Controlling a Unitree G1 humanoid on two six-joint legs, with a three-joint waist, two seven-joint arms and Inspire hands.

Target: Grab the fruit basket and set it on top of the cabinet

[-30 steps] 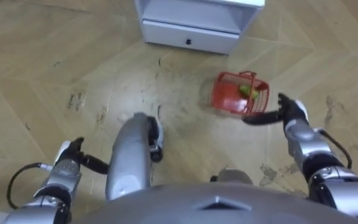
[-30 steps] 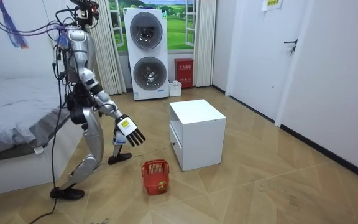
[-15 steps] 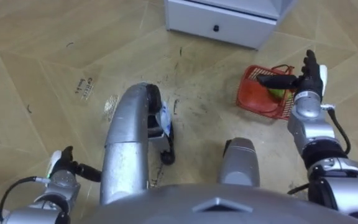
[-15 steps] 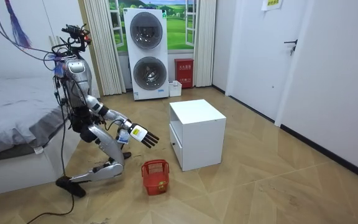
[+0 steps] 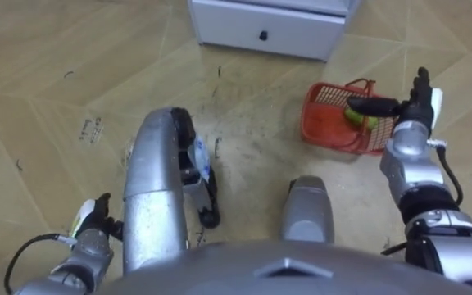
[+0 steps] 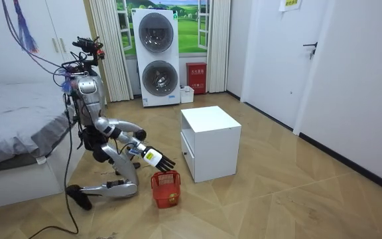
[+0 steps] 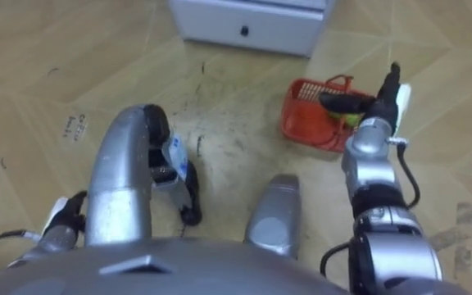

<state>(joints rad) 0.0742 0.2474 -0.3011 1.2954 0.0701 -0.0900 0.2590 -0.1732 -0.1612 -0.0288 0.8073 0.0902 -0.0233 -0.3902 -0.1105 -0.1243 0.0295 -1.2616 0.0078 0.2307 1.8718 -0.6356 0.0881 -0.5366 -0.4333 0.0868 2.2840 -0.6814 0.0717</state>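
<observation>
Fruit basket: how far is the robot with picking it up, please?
Done: the robot kneels low beside the red fruit basket, near the white cabinet. In hand: the right hand is stretched over the basket, fingers straight, gripping nothing. Left: curl the fingers round the handle and lift; the basket stands on the floor. The left hand hangs idle at lower left.

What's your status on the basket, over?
Right hand open above red basket, handle not gripped. Left hand low. Basket on floor by white cabinet; path clear.

Writing on the red fire box, the door notice and the floor.
</observation>
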